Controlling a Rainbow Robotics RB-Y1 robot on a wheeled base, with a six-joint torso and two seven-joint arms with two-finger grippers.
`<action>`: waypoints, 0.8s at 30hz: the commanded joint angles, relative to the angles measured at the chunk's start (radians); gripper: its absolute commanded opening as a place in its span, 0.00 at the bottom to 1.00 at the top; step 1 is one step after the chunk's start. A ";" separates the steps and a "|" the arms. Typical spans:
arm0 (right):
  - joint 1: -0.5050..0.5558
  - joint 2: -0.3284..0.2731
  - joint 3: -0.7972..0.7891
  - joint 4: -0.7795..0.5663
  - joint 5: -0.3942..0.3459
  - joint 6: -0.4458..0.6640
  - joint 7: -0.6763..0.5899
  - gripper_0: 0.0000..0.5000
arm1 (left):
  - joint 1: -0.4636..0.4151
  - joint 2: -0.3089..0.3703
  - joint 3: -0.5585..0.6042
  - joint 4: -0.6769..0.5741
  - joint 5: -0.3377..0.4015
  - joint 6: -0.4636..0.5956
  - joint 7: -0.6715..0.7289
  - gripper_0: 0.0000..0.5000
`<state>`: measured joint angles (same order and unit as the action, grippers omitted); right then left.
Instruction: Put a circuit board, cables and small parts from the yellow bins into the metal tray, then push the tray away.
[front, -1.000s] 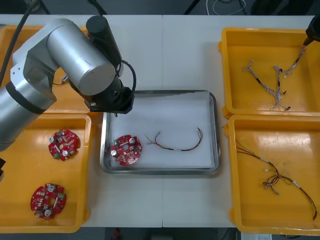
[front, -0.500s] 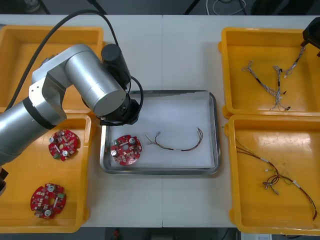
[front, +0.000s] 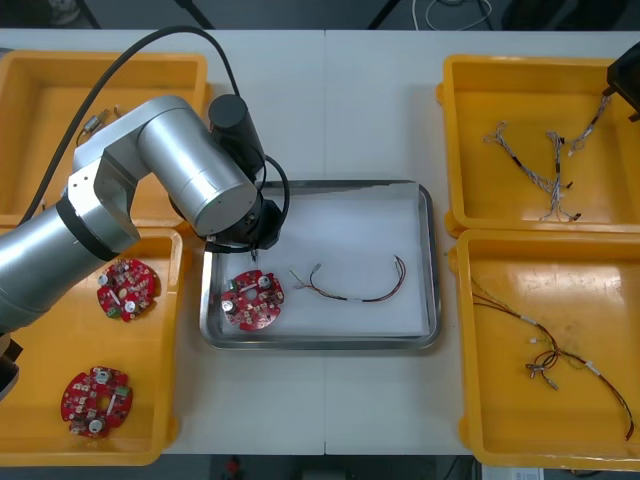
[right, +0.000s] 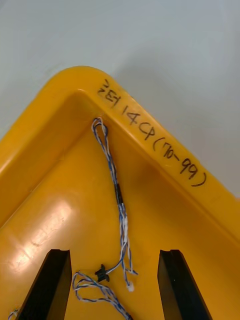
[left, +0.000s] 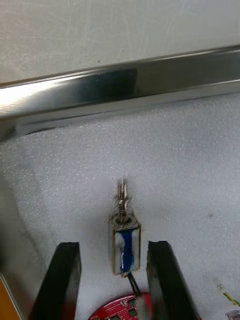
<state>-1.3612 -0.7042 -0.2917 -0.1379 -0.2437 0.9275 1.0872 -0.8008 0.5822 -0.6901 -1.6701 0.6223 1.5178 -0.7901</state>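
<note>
Front view: Over the last second the left arm (front: 190, 180) has swung from the far left corner of the tray (front: 433, 260) down over its left side. Its wrist now hangs just beyond the board (front: 252, 298) lying in the tray. A cable (front: 360, 295) lies in the tray beside that board. Two more boards (front: 128, 289) sit in the near left bin (front: 40, 340). The right jaws sit at the picture's far right edge, over the far right bin (front: 455, 140), and have hardly shifted. The tray stands mid-desk (front: 350, 110) between the bins.

Left wrist view: The left jaws are spread. A small metal part (left: 125, 242) with a blue middle sits on the tray's white lining between them, touching neither and just beside the board's edge. The shiny tray rim runs beyond it. The part looks to have been let go, so a board, a cable and one part now appear to be in the tray.

Right wrist view: The right jaws are spread over a corner of the far right bin. A blue and white cable (right: 120, 200) lies between and beyond them, ungripped. It is probably the next thing to fetch. The tray is not yet pushed.
</note>
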 joint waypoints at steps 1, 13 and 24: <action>0.039 0.005 -0.017 -0.017 -0.011 -0.032 -0.043 1.00 | 0.002 -0.019 -0.011 -0.011 -0.021 -0.005 0.046 1.00; 0.086 0.051 -0.015 -0.017 -0.025 -0.076 -0.070 1.00 | 0.002 -0.019 0.011 -0.079 -0.038 0.044 0.084 1.00; 0.102 0.069 0.008 -0.017 -0.016 -0.091 -0.041 1.00 | -0.005 -0.004 0.192 -0.240 0.033 0.268 0.078 1.00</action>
<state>-1.2681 -0.6433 -0.2917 -0.1379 -0.2626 0.8522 1.0752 -0.8007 0.5815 -0.5691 -1.8497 0.6273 1.7448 -0.7879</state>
